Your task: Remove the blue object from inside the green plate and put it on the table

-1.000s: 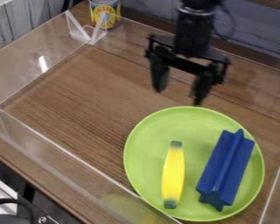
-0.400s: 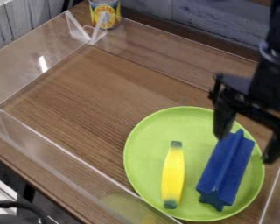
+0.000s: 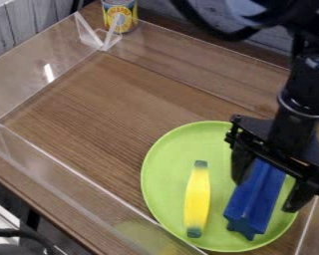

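The blue object (image 3: pixel 257 204) is an elongated royal-blue block lying on the right side of the green plate (image 3: pixel 169 164), a large lime-green disc at the lower right of the table (image 3: pixel 123 100). My black gripper (image 3: pixel 274 179) points straight down over the block's upper end. Its jaws are open, one finger (image 3: pixel 241 162) to the left of the block and the other to the right, near the plate's right rim. The block's upper end is partly hidden behind the fingers. Nothing is held.
A slim yellow banana-shaped piece (image 3: pixel 197 197) lies in the plate left of the block. Clear acrylic walls (image 3: pixel 43 70) edge the tabletop. A yellow cup-like item (image 3: pixel 117 15) stands beyond the far wall at the top left.
The gripper has come from above the bare wood behind the plate, moving right and toward the camera while sinking, and now straddles the blue block's upper end. Its jaws stayed open.
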Controlling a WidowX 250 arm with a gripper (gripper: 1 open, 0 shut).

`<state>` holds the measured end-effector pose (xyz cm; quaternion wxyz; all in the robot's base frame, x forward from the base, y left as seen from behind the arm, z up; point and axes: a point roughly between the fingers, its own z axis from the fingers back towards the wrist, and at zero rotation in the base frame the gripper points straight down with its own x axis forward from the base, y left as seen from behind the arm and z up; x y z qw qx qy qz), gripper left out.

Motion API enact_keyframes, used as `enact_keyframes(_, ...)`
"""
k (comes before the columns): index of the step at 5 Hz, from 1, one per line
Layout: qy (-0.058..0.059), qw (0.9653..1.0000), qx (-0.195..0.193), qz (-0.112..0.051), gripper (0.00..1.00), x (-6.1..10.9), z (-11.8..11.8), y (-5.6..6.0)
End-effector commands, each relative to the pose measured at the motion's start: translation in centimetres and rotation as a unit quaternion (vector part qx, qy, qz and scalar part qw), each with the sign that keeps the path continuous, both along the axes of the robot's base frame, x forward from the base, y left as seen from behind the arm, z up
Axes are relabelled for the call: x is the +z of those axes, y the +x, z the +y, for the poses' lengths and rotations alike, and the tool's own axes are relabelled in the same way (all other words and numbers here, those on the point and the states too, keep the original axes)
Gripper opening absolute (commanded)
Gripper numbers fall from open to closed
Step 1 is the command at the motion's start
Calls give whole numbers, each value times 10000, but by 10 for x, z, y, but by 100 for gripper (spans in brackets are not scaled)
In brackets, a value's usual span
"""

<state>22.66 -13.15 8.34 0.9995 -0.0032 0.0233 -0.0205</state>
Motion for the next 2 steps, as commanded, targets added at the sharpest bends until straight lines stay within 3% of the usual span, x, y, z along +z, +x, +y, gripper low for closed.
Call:
enact_keyframes(1, -108, 9994, 182, -260, 100, 11, 2, 4)
enact_keyframes(2, -120, 9994, 155, -271, 100, -3, 13, 10)
